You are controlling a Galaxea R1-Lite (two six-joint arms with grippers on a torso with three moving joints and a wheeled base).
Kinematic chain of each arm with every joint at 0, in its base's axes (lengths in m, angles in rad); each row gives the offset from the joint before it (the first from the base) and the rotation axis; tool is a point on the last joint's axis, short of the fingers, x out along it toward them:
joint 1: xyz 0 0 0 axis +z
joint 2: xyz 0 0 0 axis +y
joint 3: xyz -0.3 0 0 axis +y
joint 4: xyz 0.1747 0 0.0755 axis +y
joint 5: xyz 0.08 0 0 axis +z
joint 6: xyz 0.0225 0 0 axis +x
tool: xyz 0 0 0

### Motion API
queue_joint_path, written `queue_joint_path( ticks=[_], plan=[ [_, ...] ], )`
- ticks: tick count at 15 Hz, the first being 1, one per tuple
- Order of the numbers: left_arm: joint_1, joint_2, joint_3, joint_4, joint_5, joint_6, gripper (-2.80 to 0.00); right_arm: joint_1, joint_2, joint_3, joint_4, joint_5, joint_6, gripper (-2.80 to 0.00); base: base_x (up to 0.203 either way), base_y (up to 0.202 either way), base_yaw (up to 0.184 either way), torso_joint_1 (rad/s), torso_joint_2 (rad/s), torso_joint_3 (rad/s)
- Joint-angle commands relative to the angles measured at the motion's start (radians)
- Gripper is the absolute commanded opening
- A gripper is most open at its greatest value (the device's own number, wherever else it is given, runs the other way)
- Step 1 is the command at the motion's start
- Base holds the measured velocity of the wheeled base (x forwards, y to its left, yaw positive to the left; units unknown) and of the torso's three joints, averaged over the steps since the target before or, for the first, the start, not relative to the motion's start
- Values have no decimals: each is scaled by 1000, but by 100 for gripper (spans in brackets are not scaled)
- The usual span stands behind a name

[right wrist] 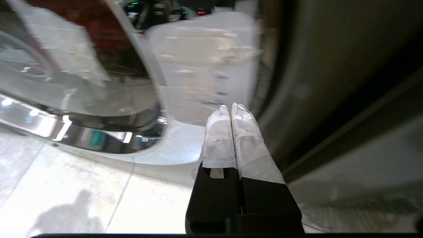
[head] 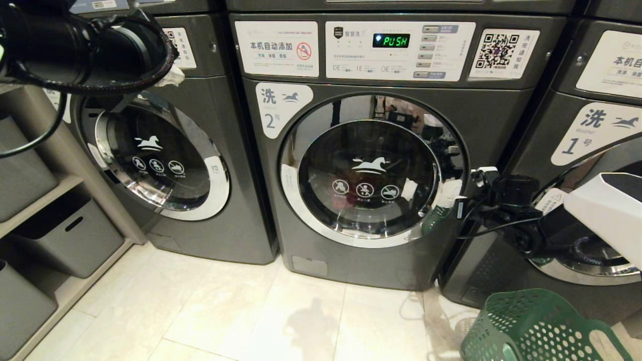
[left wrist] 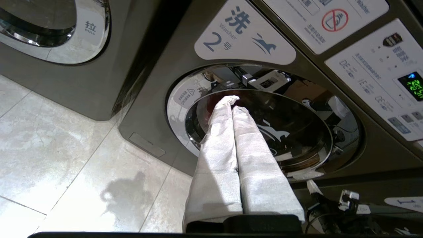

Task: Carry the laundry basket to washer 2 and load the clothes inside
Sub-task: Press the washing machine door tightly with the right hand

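Your right pincer (right wrist: 230, 107), its white-wrapped fingers (right wrist: 218, 138) pressed together, points at the white patch on the chrome-rimmed round glass door (right wrist: 99, 109) of the dark grey washer (right wrist: 330, 82), above pale floor tiles (right wrist: 82, 198).

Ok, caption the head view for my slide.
Right end effector, shut, at the door rim of closed washer 2; green laundry basket on the floor beside it.

floor (head: 210, 311): pale tile | on it: washer 2 (head: 361, 250), laundry basket (head: 536, 328) R corner
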State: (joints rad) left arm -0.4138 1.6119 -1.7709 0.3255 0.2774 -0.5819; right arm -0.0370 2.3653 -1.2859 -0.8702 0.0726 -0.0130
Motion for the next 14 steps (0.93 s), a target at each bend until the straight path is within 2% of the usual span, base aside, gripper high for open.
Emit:
queue_joint_path(
  ticks=[1,10,12,14],
  plan=[
    [0,2,0,1,0,-4,-280,1,30,-50,-6,5,-1,-280,0,0,0,0,0,0],
    [0,13,1,0,2,-4,-280,20,154,-242,5,16,-1,-280,0,0,0,0,0,0],
    [0,11,2,1,3,-4,-280,23,146,-224,23,16,-2,-280,0,0,0,0,0,0],
    [0,0,2,2,5,-1,-280,23,93,-147,40,15,-6,-280,0,0,0,0,0,0]
  ],
)
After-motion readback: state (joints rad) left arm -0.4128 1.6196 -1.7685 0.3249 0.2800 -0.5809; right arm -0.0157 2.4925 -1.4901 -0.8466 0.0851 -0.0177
